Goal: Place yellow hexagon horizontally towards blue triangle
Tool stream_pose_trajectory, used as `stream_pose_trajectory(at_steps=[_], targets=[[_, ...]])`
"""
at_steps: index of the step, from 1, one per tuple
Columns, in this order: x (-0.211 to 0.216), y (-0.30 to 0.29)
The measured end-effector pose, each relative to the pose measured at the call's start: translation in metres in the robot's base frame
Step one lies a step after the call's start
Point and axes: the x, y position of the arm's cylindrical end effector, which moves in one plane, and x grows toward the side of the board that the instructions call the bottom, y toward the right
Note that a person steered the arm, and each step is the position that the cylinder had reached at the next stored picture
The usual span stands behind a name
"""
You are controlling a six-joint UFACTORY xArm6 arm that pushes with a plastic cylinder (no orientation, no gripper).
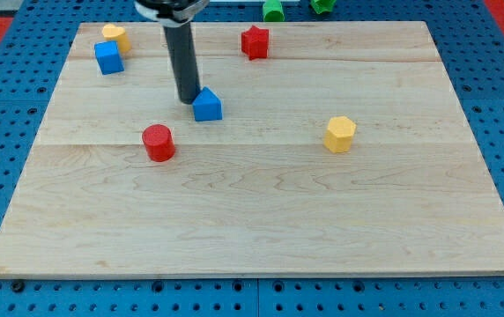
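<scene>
The yellow hexagon (340, 134) sits on the wooden board (261, 220) at the view's right of centre. The blue triangle (207, 105) lies left of centre, well to the hexagon's left and slightly higher in the view. My tip (189, 100) is down on the board just left of the blue triangle, touching or nearly touching it. The rod rises straight to the view's top. The tip is far from the yellow hexagon.
A red cylinder (158, 143) lies below-left of the tip. A blue cube (108, 57) and a yellow block (114, 36) sit at the top left. A red star (255, 41) is at the top centre. Green blocks (274, 11) lie off the board at the top.
</scene>
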Motion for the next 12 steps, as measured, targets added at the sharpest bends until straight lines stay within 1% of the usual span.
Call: stream_pose_trajectory(at_steps=[1,2,3,4,5,10,11,12], targets=[[-0.037,0.021],[-0.024,0.063],[0.005,0.078],[0.019,0.089],[0.022,0.096],[0.026,0.096],[0.05,0.078],[0.086,0.078]])
